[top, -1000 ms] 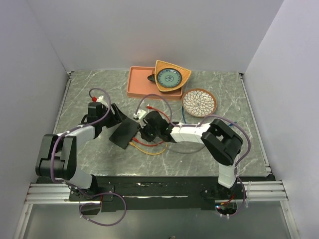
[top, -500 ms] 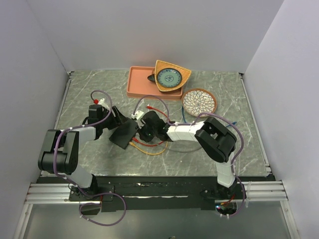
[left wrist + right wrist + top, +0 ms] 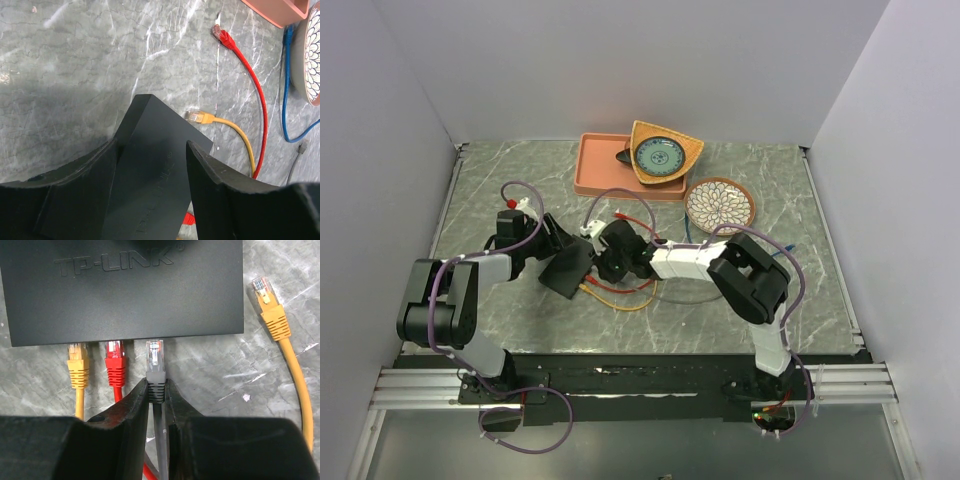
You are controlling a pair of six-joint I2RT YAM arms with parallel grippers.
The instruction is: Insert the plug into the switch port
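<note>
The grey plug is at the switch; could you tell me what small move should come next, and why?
Probably ease the right claw straight forward: its grey plug sits at the switch edge, less seated than the red plug beside it; the left claw is part open at the switch.

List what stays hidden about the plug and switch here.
Right wrist: the switch overhangs its own ports, so the grey plug in the right gripper may be in or not.
Top external: plug too small, under the gripper.
Left wrist: left gripper covers the switch's sides.
</note>
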